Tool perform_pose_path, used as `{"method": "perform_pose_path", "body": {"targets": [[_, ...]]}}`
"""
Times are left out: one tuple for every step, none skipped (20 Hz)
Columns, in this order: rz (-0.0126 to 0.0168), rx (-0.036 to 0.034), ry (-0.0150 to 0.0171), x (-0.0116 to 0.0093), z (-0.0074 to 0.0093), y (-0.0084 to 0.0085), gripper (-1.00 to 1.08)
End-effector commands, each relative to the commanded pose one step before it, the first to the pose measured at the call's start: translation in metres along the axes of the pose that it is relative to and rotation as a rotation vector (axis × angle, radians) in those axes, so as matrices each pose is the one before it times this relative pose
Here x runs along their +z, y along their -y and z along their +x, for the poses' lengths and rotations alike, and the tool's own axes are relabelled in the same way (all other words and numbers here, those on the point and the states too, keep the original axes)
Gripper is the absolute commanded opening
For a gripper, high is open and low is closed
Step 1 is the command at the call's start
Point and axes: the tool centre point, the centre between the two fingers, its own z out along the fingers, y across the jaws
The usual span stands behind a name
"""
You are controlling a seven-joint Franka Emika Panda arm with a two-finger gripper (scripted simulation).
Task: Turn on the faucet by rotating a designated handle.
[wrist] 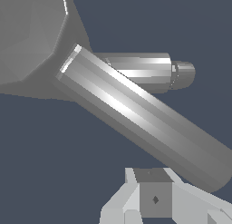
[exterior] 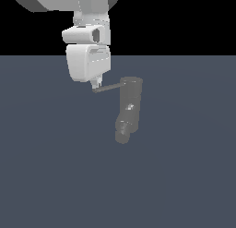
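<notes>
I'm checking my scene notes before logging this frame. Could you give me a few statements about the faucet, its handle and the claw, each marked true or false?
1. The handle sticks out sideways from the top of the faucet. True.
2. The claw is at the handle's free end. True.
3. The spout points straight up. False: it angles out at the faucet's lower end.
4. The claw is gripping the spout. False: it is up by the handle, far from the spout.
</notes>
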Motion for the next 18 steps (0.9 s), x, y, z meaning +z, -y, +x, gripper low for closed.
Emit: {"method": "perform_pose_path", "body": {"targets": [[-0.00211, 0.00644, -0.00238, -0.00003, 0.00983, -0.0059, -1.0], [0.0, 0.0, 0.0, -0.00005, 0.00228, -0.00233, -1.0], [-0.00014, -0.00047, 0.0, 0.00002, 0.00206, -0.00238, -1.0], [-0.00014, -0.00047, 0.0, 0.00002, 0.00206, -0.00238, -1.0], [0.0, 0.0, 0.0, -0.00005, 0.00229, -0.00234, -1.0], [-0.00014, -0.00047, 0.0, 0.00002, 0.00208, -0.00239, -1.0], [0.0, 0.0, 0.0, -0.00005, 0.0023, -0.00235, -1.0], [-0.00014, -0.00047, 0.0, 0.00002, 0.00209, -0.0024, -1.0], [0.0, 0.0, 0.0, -0.00005, 0.00231, -0.00236, -1.0], [-0.00014, -0.00047, 0.00001, 0.00001, 0.0021, -0.0024, -1.0], [-0.00014, -0.00047, 0.00001, 0.00001, 0.0021, -0.00241, -1.0], [0.0, 0.0, 0.0, -0.00005, 0.00232, -0.00237, -1.0], [-0.00014, -0.00047, 0.00001, 0.00001, 0.00212, -0.00242, -1.0], [0.0, 0.0, 0.0, -0.00006, 0.00233, -0.00238, -1.0], [-0.0002, -0.00066, 0.00001, 0.00003, 0.00205, -0.00244, -1.0], [0.0, 0.0, 0.0, -0.00006, 0.00235, -0.00239, -1.0], [-0.00014, -0.00047, 0.0, 0.0, 0.00215, -0.00243, -1.0], [0.0, 0.0, 0.0, 0.0, 0.0, 0.0, -1.0]]}}
